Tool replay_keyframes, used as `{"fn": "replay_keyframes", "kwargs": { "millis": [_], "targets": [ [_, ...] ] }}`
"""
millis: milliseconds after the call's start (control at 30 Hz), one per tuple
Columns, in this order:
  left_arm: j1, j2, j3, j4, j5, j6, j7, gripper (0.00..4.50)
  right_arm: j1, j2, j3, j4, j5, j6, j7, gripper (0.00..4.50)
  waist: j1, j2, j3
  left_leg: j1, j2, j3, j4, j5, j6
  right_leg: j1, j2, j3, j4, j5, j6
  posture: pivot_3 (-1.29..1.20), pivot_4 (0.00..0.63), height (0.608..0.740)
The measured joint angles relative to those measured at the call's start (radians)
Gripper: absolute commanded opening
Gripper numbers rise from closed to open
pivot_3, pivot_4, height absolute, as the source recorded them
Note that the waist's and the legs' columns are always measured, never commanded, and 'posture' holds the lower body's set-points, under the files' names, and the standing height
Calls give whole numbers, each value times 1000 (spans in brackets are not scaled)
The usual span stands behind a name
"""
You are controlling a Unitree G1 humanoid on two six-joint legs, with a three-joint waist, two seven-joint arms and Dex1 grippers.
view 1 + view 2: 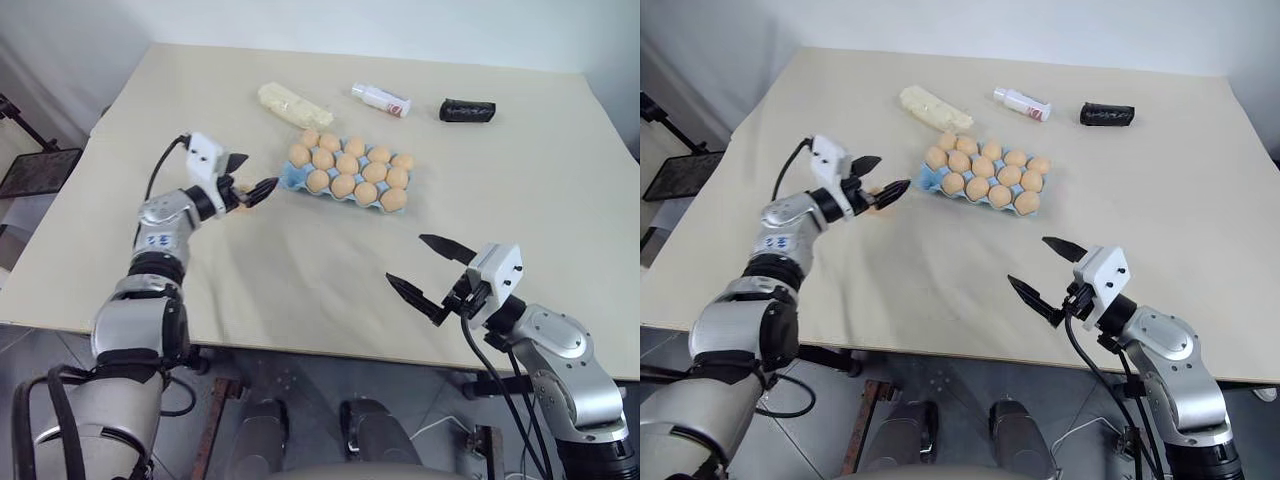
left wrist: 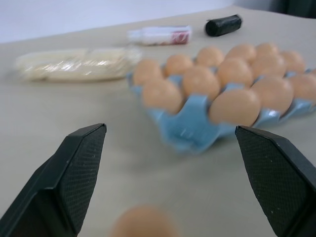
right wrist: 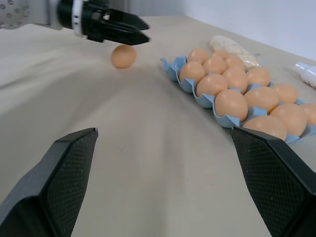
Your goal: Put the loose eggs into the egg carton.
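Observation:
The light blue egg carton (image 1: 289, 181) lies mid-table, with tan-orange eggs (image 1: 344, 186) in several of its cups. One loose egg (image 3: 123, 56) rests on the table just left of the carton. My left gripper (image 1: 250, 175) hovers open over it, pointing toward the carton (image 2: 190, 132). The egg (image 2: 143, 223) shows low between its fingers, and nothing is gripped. My right gripper (image 1: 404, 258) stands open and empty near the table's front edge, well short of the carton (image 3: 170, 66).
At the back of the table lie a pale yellow lumpy bag (image 1: 288, 103), a white bottle with a red label (image 1: 381, 99) and a black oblong case (image 1: 467, 110). A black rack (image 1: 35, 170) stands off the table's left side.

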Motion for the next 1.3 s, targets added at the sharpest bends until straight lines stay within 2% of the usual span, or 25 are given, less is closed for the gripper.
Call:
{"fn": "replay_keyframes", "kwargs": {
  "millis": [133, 467, 667, 933, 1033, 1233, 1300],
  "targets": [
    [56, 44, 8, -21, -1, 1, 0, 4456, -1, 2, 2, 1, 1, 0, 7, 4500, 2, 0, 0, 0, 0, -1, 1, 0, 1, 1, -1, 0, 1, 0, 0, 0, 150, 740],
    [98, 40, 33, -61, -7, -9, 91, 4456, 5, 3, 5, 2, 2, 5, 26, 4500, 2, 0, 0, 0, 0, -1, 0, 0, 1, 0, -1, 0, 1, 0, 0, 0, 150, 740],
    [84, -19, 13, -18, 3, 14, 108, 4456, 8, 7, 6, 0, 2, 9, 25, 4500, 2, 0, 0, 0, 0, -1, 1, 1, 1, 0, 0, 0, 2, 0, 0, 0, 150, 740],
    [-45, -84, -6, 65, 40, 31, 197, 4456, 4, 11, 8, -3, 2, 19, 19, 4500, 0, -1, 0, 0, -1, 0, 0, 1, 1, 0, 0, -1, 1, 0, 0, 0, 150, 740],
    [-48, -94, -8, 79, 47, 39, 221, 3898, 4, 12, 8, -6, 1, 19, 17, 4500, -4, -1, 0, 0, 0, 1, 0, 1, 1, -1, 0, -1, 2, 0, 0, 0, 150, 740],
    [-33, -103, -26, 105, 79, 71, 244, 2018, 20, 13, 0, -37, 0, 19, -7, 4500, 2, -1, 0, 0, -1, 1, 1, 1, 1, 0, 0, 0, 2, 0, 0, 0, 150, 740],
    [-33, -102, -26, 105, 80, 71, 246, 2018, 21, 16, 0, -37, 0, 19, -12, 4500, 1, -1, 0, 0, -1, 0, 1, 1, 1, 0, 0, 0, 2, 0, 0, 0, 150, 740]
  ]
}}
